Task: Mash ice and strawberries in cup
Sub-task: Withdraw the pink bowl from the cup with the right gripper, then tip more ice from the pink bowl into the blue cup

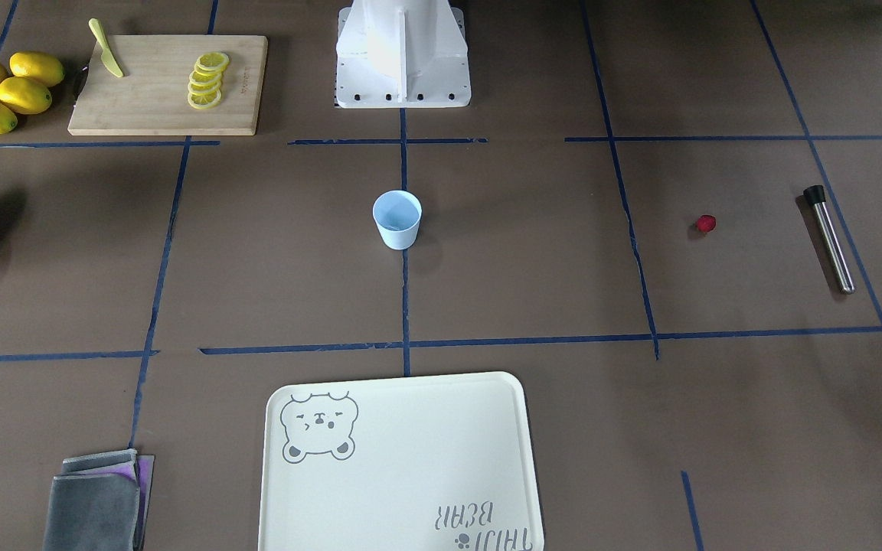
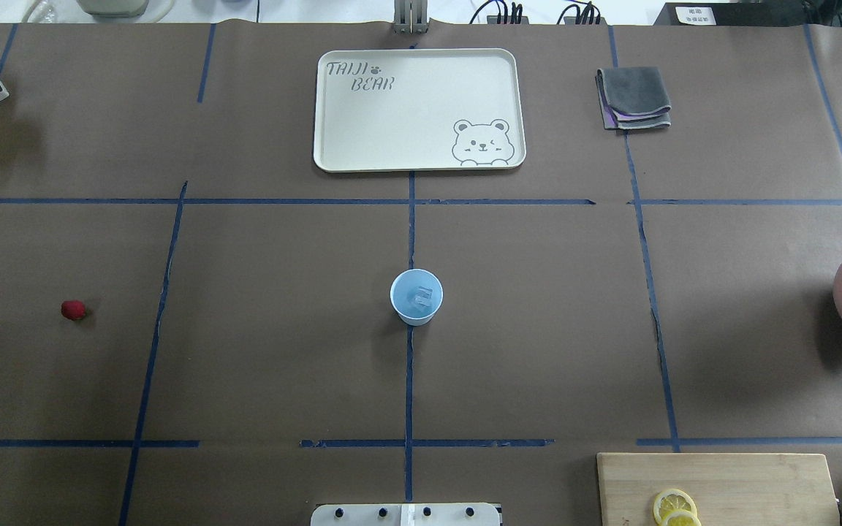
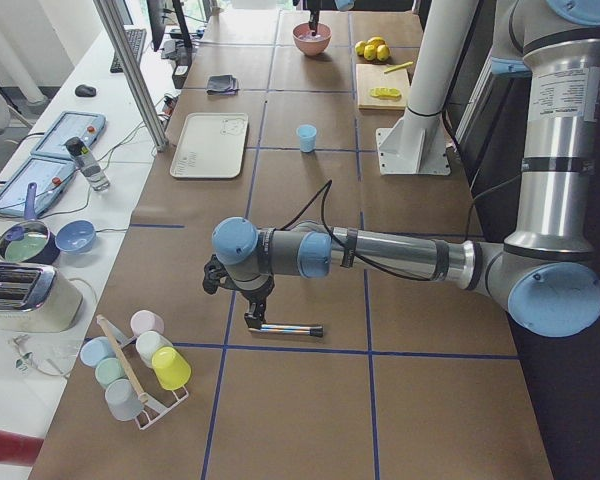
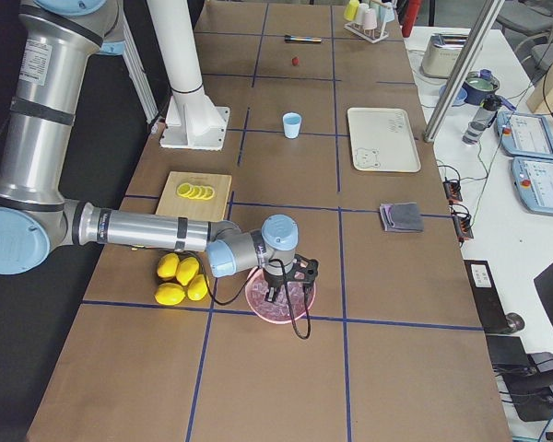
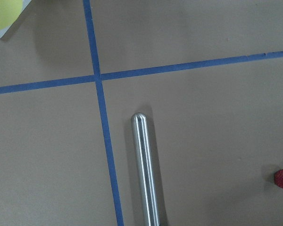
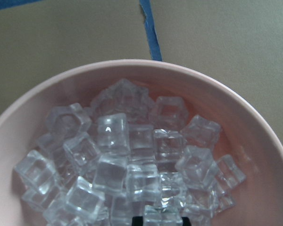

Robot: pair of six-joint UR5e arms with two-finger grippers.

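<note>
The light-blue cup (image 2: 416,297) stood at the centre of the overhead view with a couple of ice cubes (image 2: 422,296) inside. A pink bowl (image 6: 259,150) at that view's right edge was heaped with more of them. The right gripper (image 4: 278,293) hung over the bowl, and the left gripper (image 3: 252,318) pointed down over one end of a steel muddler (image 1: 830,239). The left was wide open, and the right was closed on an ice cube. The strawberry (image 2: 74,310) lay on the table at the overhead view's left, well apart from the cup.
</note>
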